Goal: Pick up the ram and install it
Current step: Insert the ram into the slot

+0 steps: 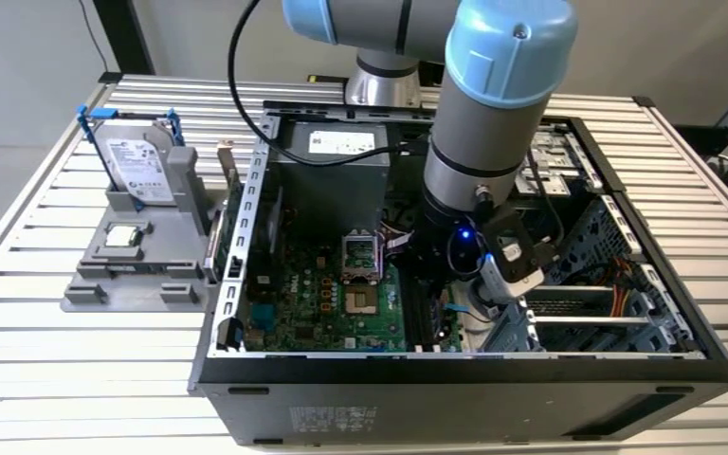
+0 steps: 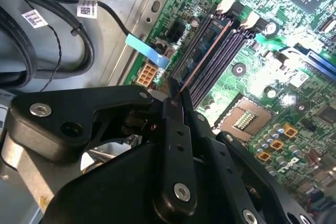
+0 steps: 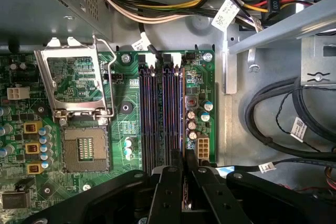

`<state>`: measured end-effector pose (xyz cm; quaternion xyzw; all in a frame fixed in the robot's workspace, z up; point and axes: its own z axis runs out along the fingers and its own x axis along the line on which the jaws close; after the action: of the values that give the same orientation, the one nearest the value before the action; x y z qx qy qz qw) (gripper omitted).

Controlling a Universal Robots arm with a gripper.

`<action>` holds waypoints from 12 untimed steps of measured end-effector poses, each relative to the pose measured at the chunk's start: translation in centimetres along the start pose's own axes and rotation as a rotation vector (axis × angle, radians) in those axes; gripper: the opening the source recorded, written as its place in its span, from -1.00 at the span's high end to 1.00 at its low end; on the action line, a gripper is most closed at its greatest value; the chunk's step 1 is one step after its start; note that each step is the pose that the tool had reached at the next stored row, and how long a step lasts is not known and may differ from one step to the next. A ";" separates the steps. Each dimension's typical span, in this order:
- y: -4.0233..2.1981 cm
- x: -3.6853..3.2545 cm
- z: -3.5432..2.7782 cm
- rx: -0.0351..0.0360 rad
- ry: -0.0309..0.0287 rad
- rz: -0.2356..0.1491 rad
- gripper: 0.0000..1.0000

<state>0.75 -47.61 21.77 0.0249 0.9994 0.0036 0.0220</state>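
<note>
The black two-fingered hand [image 2: 176,90] is lowered inside the open black computer case [image 1: 465,374], directly above the black memory slots [image 3: 160,119] of the green motherboard [image 3: 126,129]. Its fingers [image 3: 169,192] are closed together on the thin green ram stick [image 2: 205,51], held edge-on, with the stick's lower edge lined up with a slot. The open silver processor socket [image 3: 84,148] lies beside the slots, to one side of the hand.
</note>
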 end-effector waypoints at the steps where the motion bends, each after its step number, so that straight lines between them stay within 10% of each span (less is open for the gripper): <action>1: 0.00 0.00 0.00 0.0001 0.0000 0.000 1.00; 12: 0.01 -0.02 0.05 -0.0007 0.0001 -0.012 1.00</action>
<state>0.77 -47.60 21.73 0.0188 0.9996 0.0038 0.0219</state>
